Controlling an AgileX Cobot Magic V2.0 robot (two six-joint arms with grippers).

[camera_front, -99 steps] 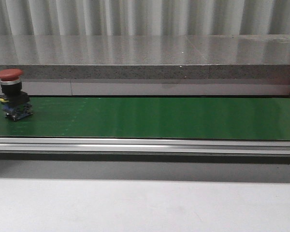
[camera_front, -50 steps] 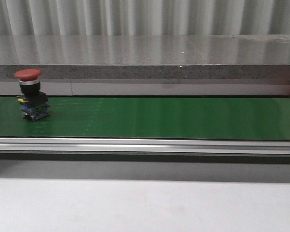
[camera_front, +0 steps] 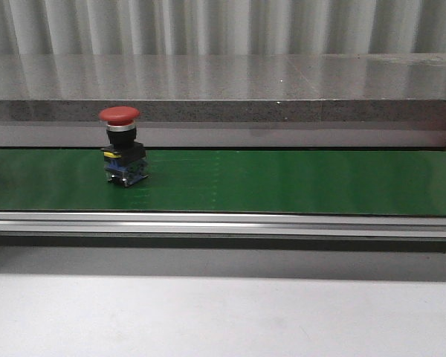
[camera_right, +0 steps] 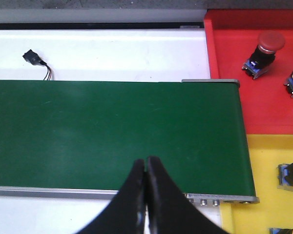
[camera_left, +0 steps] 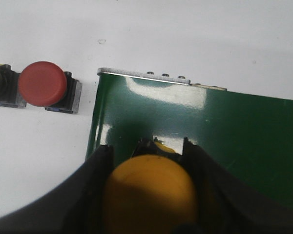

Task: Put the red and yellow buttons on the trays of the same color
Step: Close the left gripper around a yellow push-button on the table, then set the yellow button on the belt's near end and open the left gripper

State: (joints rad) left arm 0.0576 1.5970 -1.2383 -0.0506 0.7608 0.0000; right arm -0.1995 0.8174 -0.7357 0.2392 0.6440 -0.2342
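My left claw [camera_left: 149, 195] is pinching a yellow button [camera_left: 150, 192] right over the near end of the green belt [camera_left: 244, 141] — that's the end it gets dropped on. My right claw [camera_right: 146, 183] is pressed together, empty, by the belt's far end next to the red tray [camera_right: 278, 105]. A red button [camera_front: 123, 147] stands upright on the belt, nearer my left side.

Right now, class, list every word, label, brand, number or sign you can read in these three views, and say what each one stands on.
None: no readable text in any view.
Red button on the green belt: small yellow patch on its body, too small to tell whether it bears print.
Red tray, yellow tray: plain.
Yellow button in the left pincer: cap plain.
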